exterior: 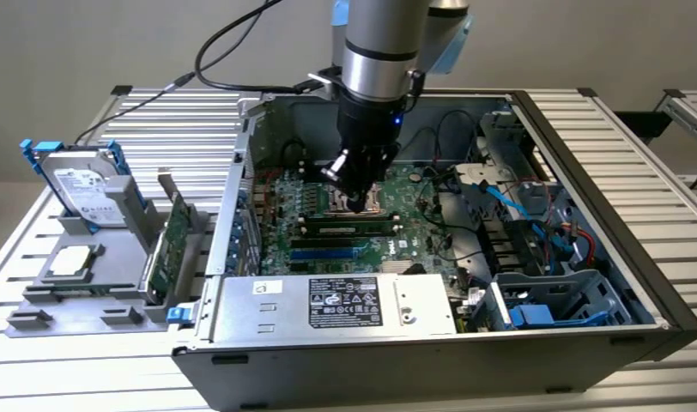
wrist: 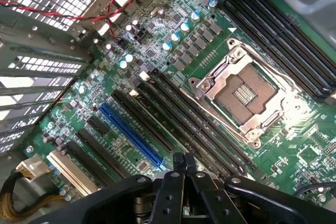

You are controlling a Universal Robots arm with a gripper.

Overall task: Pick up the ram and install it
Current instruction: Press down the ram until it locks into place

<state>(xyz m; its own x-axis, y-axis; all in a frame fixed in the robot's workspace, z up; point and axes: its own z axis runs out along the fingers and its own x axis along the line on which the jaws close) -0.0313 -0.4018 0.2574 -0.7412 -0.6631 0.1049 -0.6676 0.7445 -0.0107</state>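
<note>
End effector [wrist: 184, 163] clenched, empty, above the motherboard [wrist: 173, 61] near seated ram [exterior: 348, 228]

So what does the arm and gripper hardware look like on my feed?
The arm is a silver-grey cylinder with dark ring seams and a pale blue joint cap. A black cable loops to the black wrist. The gripper is black, with slim fingers carrying small round holes.

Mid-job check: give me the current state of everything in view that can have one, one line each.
Black two-finger gripper: shut, holding nothing, low inside the case over the motherboard.
Silver CPU socket: empty, contacts exposed.
Long thin green ram stick: lying along a black slot; fully seated or not, cannot tell.
Blue expansion slot: empty.
Grey computer case: lying on its side, side panel off.
Silver hard drive: upright in the grey holder outside the case.
</note>
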